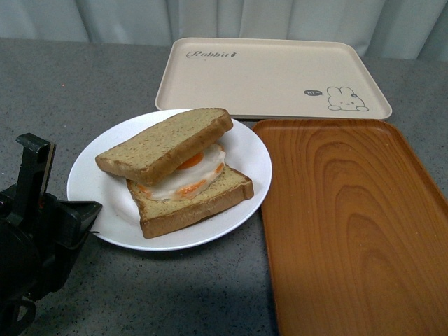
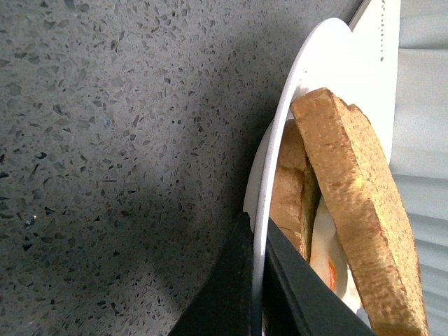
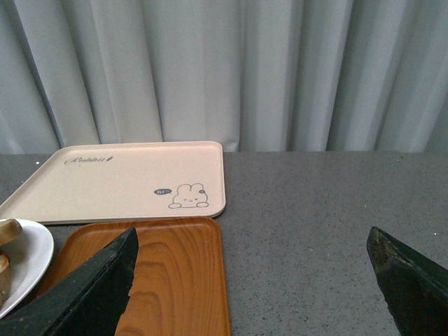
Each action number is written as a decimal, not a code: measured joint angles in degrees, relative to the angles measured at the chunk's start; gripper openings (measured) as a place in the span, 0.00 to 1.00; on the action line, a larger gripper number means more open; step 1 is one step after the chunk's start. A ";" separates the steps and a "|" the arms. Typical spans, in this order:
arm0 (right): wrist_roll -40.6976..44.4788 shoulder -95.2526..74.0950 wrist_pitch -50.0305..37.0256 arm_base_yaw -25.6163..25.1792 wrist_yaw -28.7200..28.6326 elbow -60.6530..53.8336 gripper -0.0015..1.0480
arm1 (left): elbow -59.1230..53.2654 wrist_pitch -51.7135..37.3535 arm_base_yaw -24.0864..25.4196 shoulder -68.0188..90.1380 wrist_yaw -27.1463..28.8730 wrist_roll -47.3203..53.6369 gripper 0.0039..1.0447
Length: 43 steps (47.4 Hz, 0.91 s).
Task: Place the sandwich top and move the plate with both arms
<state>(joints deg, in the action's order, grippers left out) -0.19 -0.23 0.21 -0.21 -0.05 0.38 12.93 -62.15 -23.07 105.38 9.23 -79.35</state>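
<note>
Clamps rim of round white plate (image 1: 91, 189) in black left gripper (image 2: 255, 227); holds black right gripper (image 3: 252, 238) spread (empty). Risks spilling tilted tan square bread top (image 1: 164, 143) if lifted one-sided.

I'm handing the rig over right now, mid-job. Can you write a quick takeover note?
Left gripper: shut on the plate at its near-left rim.
Right gripper: open, empty, away from the plate, near the wood-grain tray.
Sandwich top: lying tilted on the egg slice, on the plate.
Done: top placed.
Left: left gripper probably moves the plate on its own.
</note>
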 joint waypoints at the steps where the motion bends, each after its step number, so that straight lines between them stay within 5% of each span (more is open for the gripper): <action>1: 0.00 0.00 0.00 0.00 0.00 0.00 0.91 | -0.09 -0.17 0.20 -0.13 -0.07 0.00 0.04; 21: 0.00 0.00 0.00 0.00 0.00 0.00 0.91 | 1.79 10.36 6.93 -13.81 -2.05 2.16 0.04; 43: 0.00 0.00 0.00 0.00 0.00 0.00 0.91 | 23.63 20.72 4.46 -4.87 0.90 10.56 0.04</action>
<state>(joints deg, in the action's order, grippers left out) -0.19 -0.23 0.21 -0.21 -0.05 0.38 36.56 -41.43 -18.61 100.51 10.13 -68.79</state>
